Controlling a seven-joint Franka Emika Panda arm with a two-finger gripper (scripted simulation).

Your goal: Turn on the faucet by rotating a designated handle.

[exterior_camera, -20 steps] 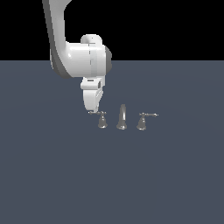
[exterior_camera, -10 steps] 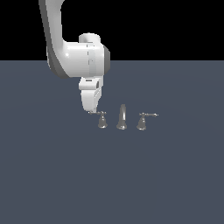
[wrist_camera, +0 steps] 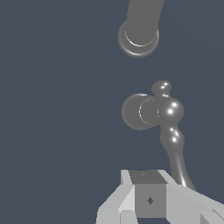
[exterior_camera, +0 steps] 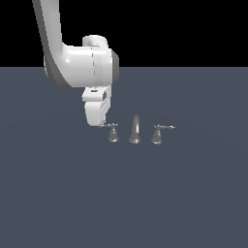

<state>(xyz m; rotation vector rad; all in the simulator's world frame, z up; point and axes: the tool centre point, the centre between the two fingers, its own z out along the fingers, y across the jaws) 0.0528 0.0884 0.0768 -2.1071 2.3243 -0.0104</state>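
Grey floor (exterior_camera: 58,193) holds our faucet (exterior_camera: 135,131); our gripper (exterior_camera: 102,124) sits by the handle (exterior_camera: 113,132), grip unclear.

Two handles (exterior_camera: 113,133), one spout (exterior_camera: 134,131)

Faucet (exterior_camera: 135,131): shiny grey metal, white glints on spout (exterior_camera: 134,129) and twin handle (exterior_camera: 157,134) at the exterior view's right. Handle (exterior_camera: 113,132) at the exterior view's left: same glossy grey, bright specular dots along its lever. Arm (exterior_camera: 72,58): white shell, grey joint bands. Gripper (exterior_camera: 103,124): white and light grey. Floor (exterior_camera: 184,193): flat slate blue-grey, unpatterned. Backdrop (exterior_camera: 184,29): black.
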